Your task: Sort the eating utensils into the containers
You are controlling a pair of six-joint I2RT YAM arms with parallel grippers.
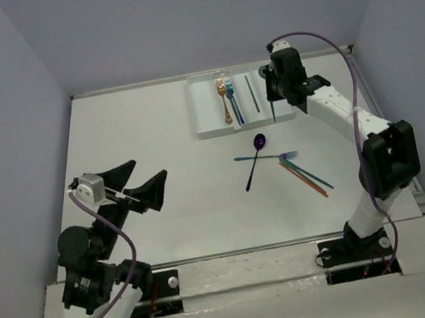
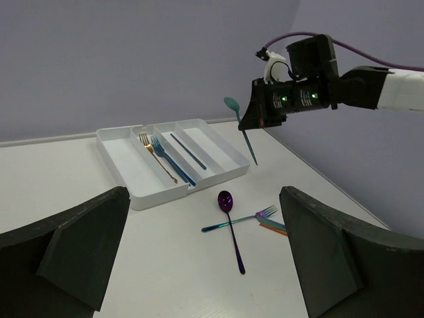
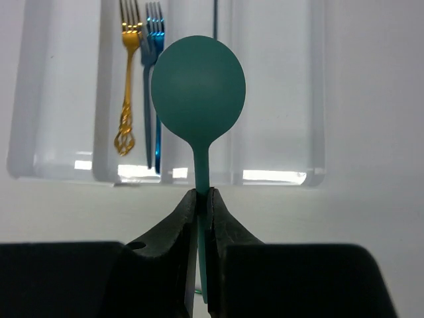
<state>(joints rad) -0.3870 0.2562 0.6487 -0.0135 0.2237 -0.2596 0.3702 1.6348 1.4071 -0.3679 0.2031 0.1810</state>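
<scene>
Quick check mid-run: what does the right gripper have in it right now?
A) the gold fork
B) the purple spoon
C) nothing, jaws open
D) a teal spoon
D: the right gripper is shut on the handle of the teal spoon, while the gold fork lies in the tray and the purple spoon lies on the table.

Left gripper [image 2: 204, 192] jaws spread wide, raised over the front left of the table. In the tray: gold fork [image 2: 156, 156] and blue fork [image 2: 171, 159] side by side, dark stick [image 2: 188, 151] in the next compartment to their right. Right gripper [image 2: 246, 126] pinches a teal spoon [image 2: 250, 146] above the tray's right end, bowl up. In front of the tray, a purple spoon [image 2: 230, 225] crosses a teal fork [image 2: 242, 219].
</scene>
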